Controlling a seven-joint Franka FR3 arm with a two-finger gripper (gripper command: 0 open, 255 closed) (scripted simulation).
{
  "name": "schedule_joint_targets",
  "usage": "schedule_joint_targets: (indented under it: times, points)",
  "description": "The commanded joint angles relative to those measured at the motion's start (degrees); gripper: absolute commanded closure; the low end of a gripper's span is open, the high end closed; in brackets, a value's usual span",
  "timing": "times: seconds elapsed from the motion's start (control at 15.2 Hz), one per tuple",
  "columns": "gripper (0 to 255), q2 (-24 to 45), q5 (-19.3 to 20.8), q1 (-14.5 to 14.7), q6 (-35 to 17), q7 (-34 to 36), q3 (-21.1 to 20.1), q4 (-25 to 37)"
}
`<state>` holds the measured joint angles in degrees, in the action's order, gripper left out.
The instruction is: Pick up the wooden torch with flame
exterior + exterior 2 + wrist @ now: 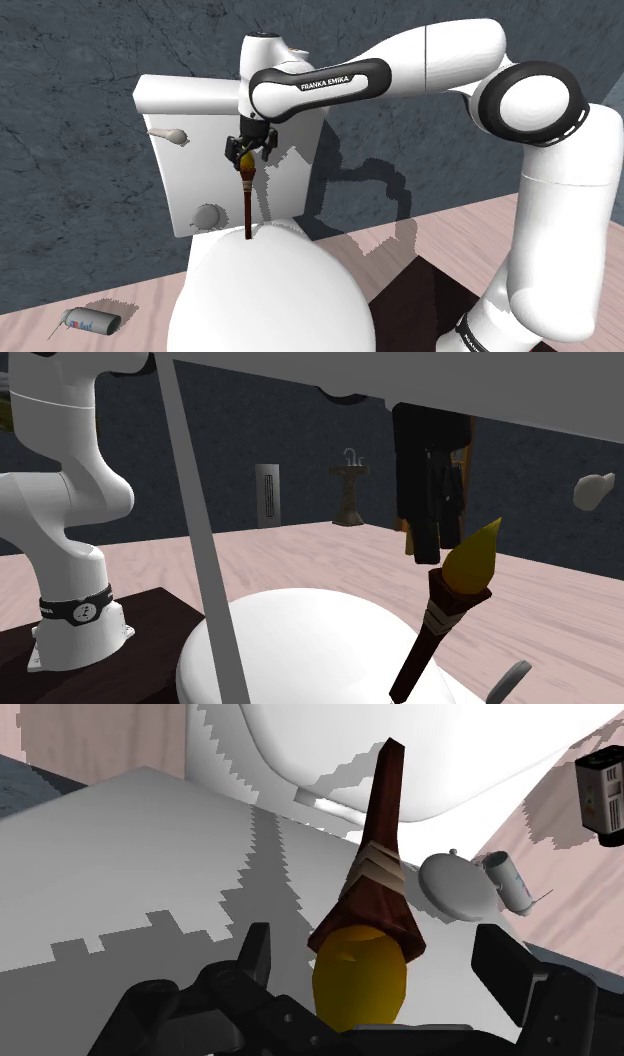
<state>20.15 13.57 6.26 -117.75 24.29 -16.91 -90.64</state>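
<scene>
A white Franka arm (420,60) reaches from the shoulder view's right towards a white toilet against a dark, mottled wall. Its black gripper (250,150) points down in front of the toilet tank (195,110), directly over a torch (247,205) that stands nearly upright. The torch has a dark brown handle bound with pale bands and a yellow flame (246,160) on top. Its lower tip sits at the back of the rounded white toilet lid (270,295), close to the tank's front. In the wrist view the gripper (377,946) is spread wide: the two black fingers (258,949) stand on either side of the flame (360,974) with a gap on each side, so the torch (380,854) is between them but not clasped. A flush lever (168,133) sticks out of the tank, and a round knob (207,215) sits lower on its front. A spray can (90,321) lies on the pale pink floor beside the toilet. In the second exterior view the torch (440,617) leans in the foreground beneath the gripper (430,502), with a pedestal sink (350,487) far behind by the wall.
</scene>
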Motion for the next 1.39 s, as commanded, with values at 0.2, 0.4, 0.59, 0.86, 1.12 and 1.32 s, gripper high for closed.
schedule_joint_targets:
  times: [0.2,0.4,0.59,0.86,1.12,1.32]
  points:
    - [0,1.3,0.8,0.2,-3.7,0.9,0.3,-2.4]
    - [255,1.3,0.8,0.2,-3.6,0.9,0.3,-2.4]
    - [255,1.3,0.8,0.2,-3.6,0.9,0.3,-2.4]
    - [255,1.3,0.8,0.2,-3.6,1.0,0.3,-2.4]
    - [255,0.9,0.5,0.2,-2.3,0.7,0.2,-1.4]
    - [255,0.4,0.2,0.2,-0.3,0.2,0.0,0.2]
